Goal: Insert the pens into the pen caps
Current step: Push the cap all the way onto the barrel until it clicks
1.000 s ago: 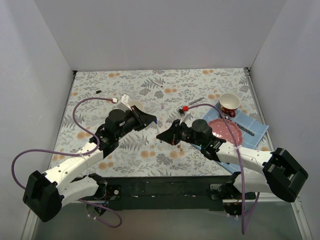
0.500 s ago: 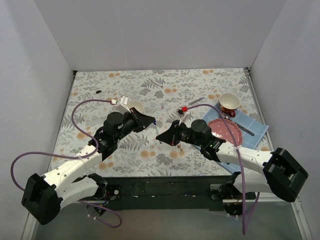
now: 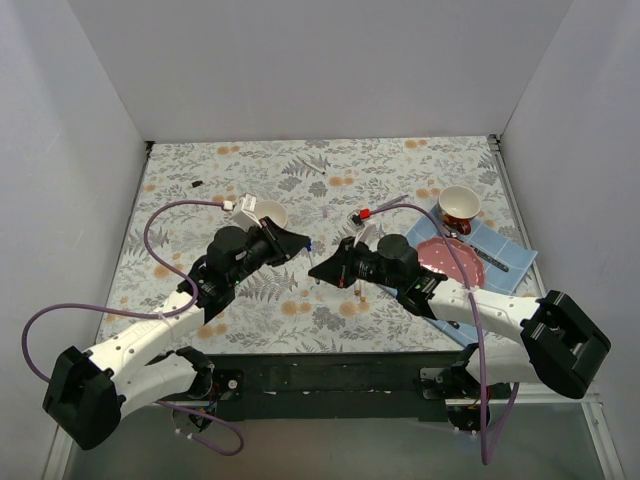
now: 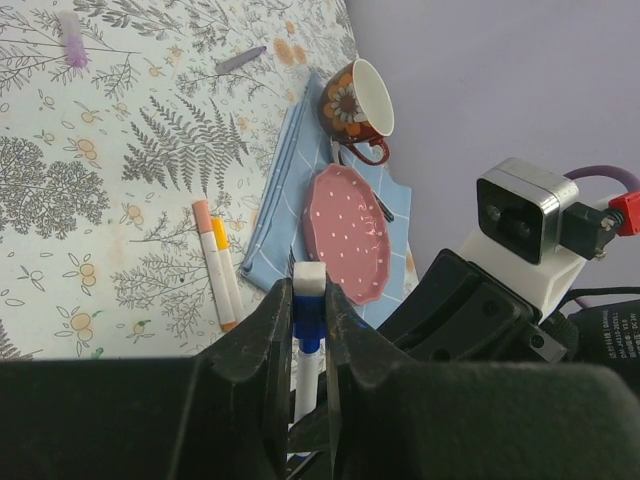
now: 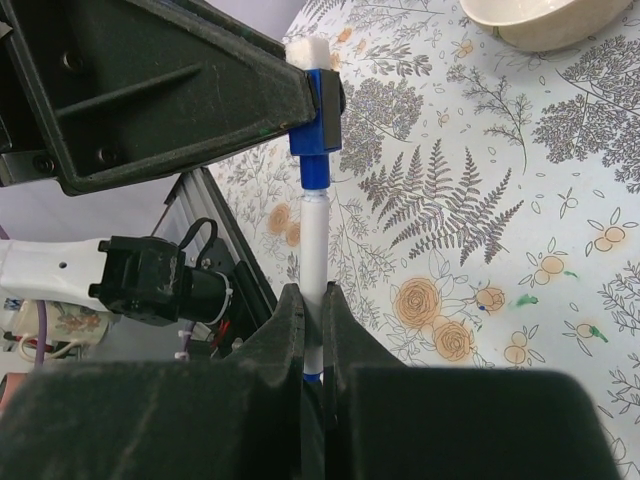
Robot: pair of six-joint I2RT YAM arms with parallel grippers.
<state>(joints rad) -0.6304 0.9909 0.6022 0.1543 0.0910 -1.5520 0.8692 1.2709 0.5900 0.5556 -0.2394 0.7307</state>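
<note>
1. I'm seeing the right hand [image 5: 312,300] pressing together on the white barrel of the blue pen [image 5: 315,240]; the pen is standing crosswise to the fingers, in the air above the desk [image 5: 450,150].
2. The left hand [image 4: 308,300] is pinching the blue cap [image 5: 318,105] across its sides; the cap is sitting off to the side of the right hand's fingertips, toward the back, at the pen's far end.
3. The pen's long axis is lining up with the cap's long axis; the blue nose is pointing into the cap mouth and touching it; I'm judging it partly in, not fully seated.
4. The coming move is looking like a release, the right hand opening first, then the left.
5. The orange and yellow pens [image 4: 215,265] are lying side by side on the desk, well apart from both hands.
</note>
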